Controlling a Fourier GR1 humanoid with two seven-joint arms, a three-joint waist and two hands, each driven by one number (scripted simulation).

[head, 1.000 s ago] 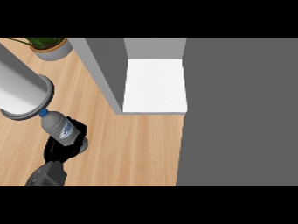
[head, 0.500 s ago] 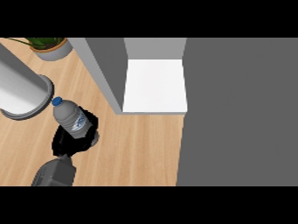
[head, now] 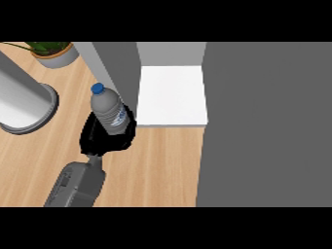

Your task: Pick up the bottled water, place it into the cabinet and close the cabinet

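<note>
Wooden counter (head: 25, 160), open white cabinet (head: 172, 95) up ahead, and the bottled water (head: 108, 109) is off the surface.
Left hand (head: 107, 138) has its black fingers curled round the bottle's lower half, blue cap (head: 97, 88) tilted up-left, just beside the cabinet's grey side wall (head: 114, 63); label too small to read. Potted plant (head: 50, 51) sits top left.

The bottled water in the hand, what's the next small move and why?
Probably carry it rightward past the cabinet's grey wall onto the white shelf. The bottled water is held in the hand, blue cap up, just left of the opening and not yet inside.
</note>
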